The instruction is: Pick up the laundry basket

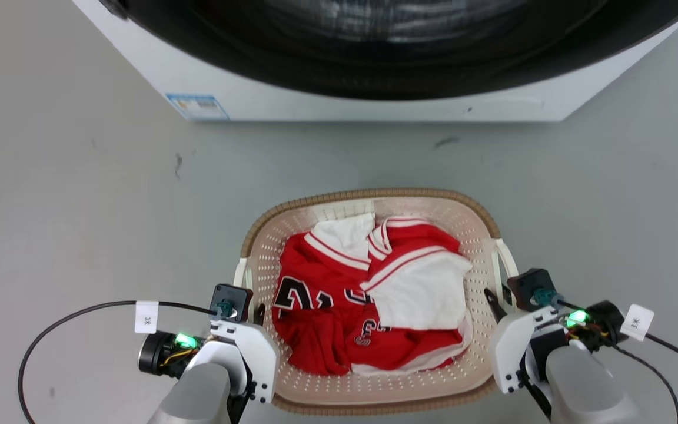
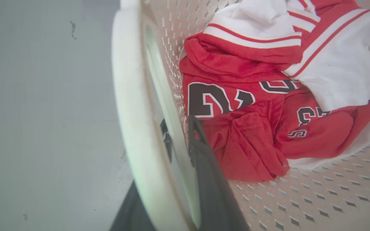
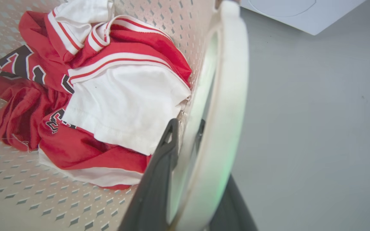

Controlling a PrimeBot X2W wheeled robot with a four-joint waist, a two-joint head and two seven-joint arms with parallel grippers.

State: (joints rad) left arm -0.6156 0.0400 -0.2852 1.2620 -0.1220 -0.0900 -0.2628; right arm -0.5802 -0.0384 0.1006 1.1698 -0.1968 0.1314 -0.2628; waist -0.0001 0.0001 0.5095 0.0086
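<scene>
While the laundry basket [image 1: 374, 195] sits between them, left gripper [image 2: 179, 133] and right gripper [image 3: 185, 130] clamp narrow on its opposite sides.

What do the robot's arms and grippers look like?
Both arms have pale grey forearms, white wrist shells, green lights and black cables bearing white tags. Each carries a black block with a teal connector. The left gripper and right gripper have long dark fingers.
</scene>
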